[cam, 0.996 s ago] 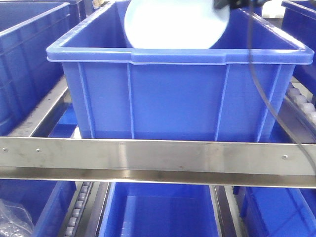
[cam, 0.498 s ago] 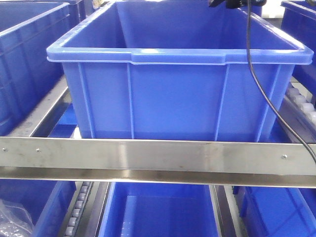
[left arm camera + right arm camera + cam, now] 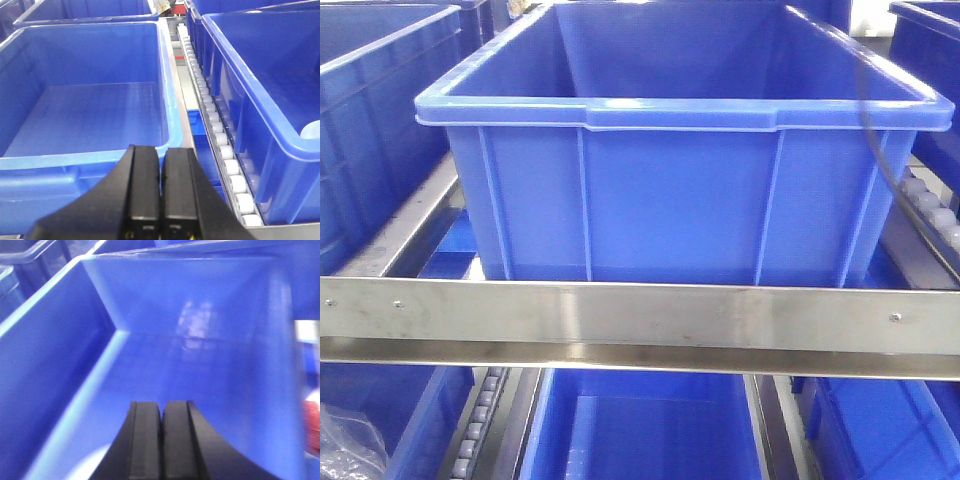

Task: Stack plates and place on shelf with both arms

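No plate shows in the front view, where a big blue crate (image 3: 680, 190) stands on the shelf behind its steel front rail (image 3: 640, 315). In the right wrist view my right gripper (image 3: 161, 407) is shut and empty above this crate's floor, with a blurred pale plate edge (image 3: 92, 465) low at its left. In the left wrist view my left gripper (image 3: 161, 150) is shut and empty over the near rim of the neighbouring blue crate (image 3: 85, 120). A pale rounded plate rim (image 3: 310, 131) peeks from the crate on the right (image 3: 260, 75).
A grey roller track (image 3: 220, 135) runs between the two crates. More blue crates stand at the far left (image 3: 370, 130) and on the lower level (image 3: 650, 430). A black cable (image 3: 880, 150) hangs over the crate's right front corner. Crumpled clear plastic (image 3: 345, 445) lies bottom left.
The plate held high over the crate a second ago has dropped out of the front view. The right arm has left the top of that view and its cable has swung right.
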`<action>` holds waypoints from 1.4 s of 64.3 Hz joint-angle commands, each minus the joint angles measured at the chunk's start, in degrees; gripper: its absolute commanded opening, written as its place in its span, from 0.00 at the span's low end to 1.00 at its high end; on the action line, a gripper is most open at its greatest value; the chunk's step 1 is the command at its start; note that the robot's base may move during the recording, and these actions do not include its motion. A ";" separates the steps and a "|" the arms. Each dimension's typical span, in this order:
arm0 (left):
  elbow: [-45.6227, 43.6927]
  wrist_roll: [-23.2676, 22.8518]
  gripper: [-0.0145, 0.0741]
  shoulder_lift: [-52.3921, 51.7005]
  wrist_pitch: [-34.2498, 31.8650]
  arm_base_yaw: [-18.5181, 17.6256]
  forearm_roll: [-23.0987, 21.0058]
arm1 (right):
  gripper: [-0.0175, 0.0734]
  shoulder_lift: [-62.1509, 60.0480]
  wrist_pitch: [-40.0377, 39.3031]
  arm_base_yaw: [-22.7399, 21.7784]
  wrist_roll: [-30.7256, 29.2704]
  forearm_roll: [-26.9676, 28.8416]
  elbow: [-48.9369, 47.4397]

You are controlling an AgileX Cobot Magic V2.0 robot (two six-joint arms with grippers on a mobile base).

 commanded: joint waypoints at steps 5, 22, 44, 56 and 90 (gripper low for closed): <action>-1.63 -0.15 0.26 0.17 -4.74 0.22 -0.39 | 0.25 -12.34 -4.35 -0.31 -0.60 -5.30 7.81; -1.63 -0.15 0.26 0.17 -4.74 0.22 -0.39 | 0.25 -33.92 -3.48 -0.31 -0.60 -10.41 24.28; -1.63 -0.15 0.26 0.17 -4.74 0.22 -0.39 | 0.25 -55.36 15.46 -0.31 -0.55 -10.23 28.70; -1.63 -0.15 0.26 0.17 -4.74 0.22 -0.39 | 0.25 -60.22 17.74 -0.31 -0.55 -10.23 28.70; -1.63 -0.15 0.26 0.17 -4.74 0.22 -0.39 | 0.25 -69.06 15.37 -13.35 -0.55 -5.94 36.32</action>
